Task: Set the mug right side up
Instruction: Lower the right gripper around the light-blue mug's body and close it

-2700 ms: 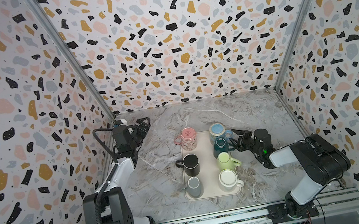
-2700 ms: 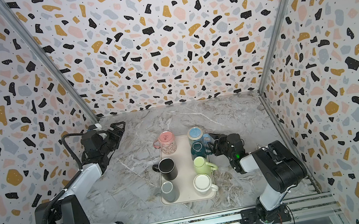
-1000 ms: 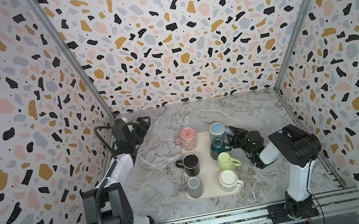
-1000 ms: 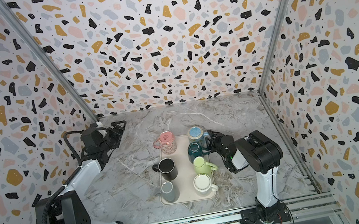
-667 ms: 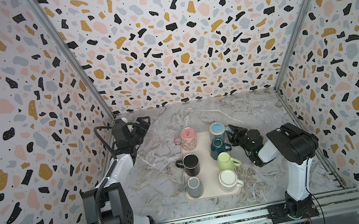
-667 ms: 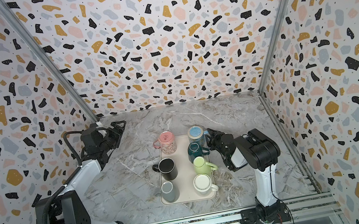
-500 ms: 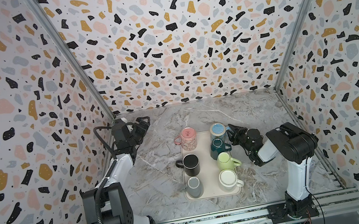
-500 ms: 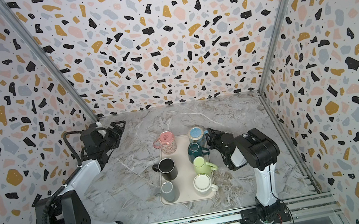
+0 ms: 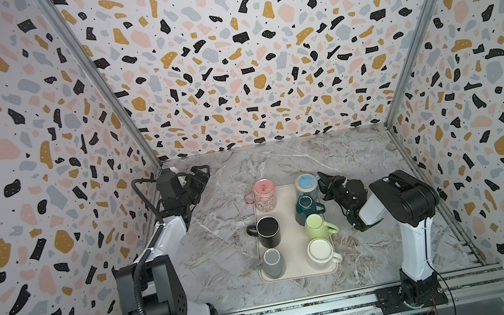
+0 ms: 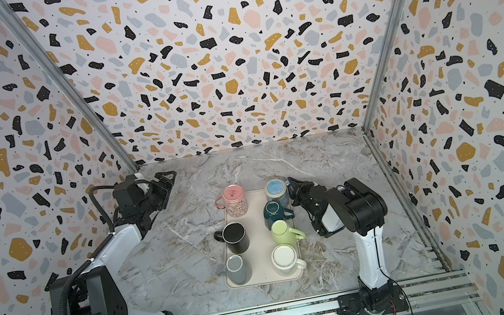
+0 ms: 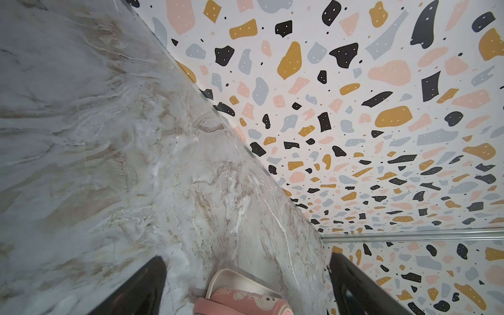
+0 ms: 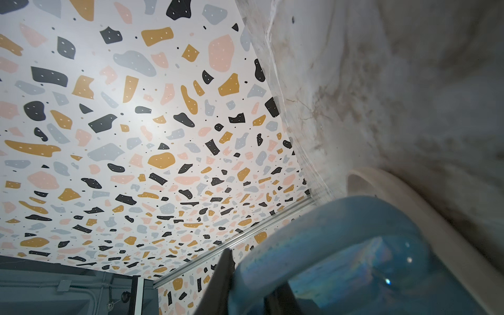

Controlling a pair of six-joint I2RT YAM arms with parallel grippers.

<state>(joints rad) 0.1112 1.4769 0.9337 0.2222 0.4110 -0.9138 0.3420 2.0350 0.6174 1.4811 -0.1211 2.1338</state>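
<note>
Light-blue mug [image 9: 307, 187] [image 10: 276, 192] at the back right corner of the tray [image 9: 291, 228], standing with a flat closed face uppermost. In both top views the right gripper [image 9: 320, 177] [image 10: 291, 183] meets it from the right at the mug's side. In the right wrist view the handle [image 12: 341, 218] fills the near field, with one dark finger [image 12: 227, 272] against the outside of the strap and another showing within the loop, so the jaws stand narrow about the handle. The left gripper [image 9: 202, 174] [image 11: 245, 257] hangs at the back left corner of the table [image 9: 348, 155], well apart from the tray, jaws spread wide and holding nothing; the pink mug [image 11: 245, 302] shows between its fingers, cut by the frame edge. Hidden or unclear: in the top views the handle lies behind the right gripper; in the right wrist view the mug's body is blurred and cut off, and how firmly the fingers press cannot be told. Room: the teal mug [image 9: 305, 208] stands just in front of the light-blue mug, with bare tray between it and the pink mug; the tray rim runs close behind and to the right, with bare marble beyond up to the back wall [image 9: 267, 92] and right wall [image 9: 483, 124]
</note>
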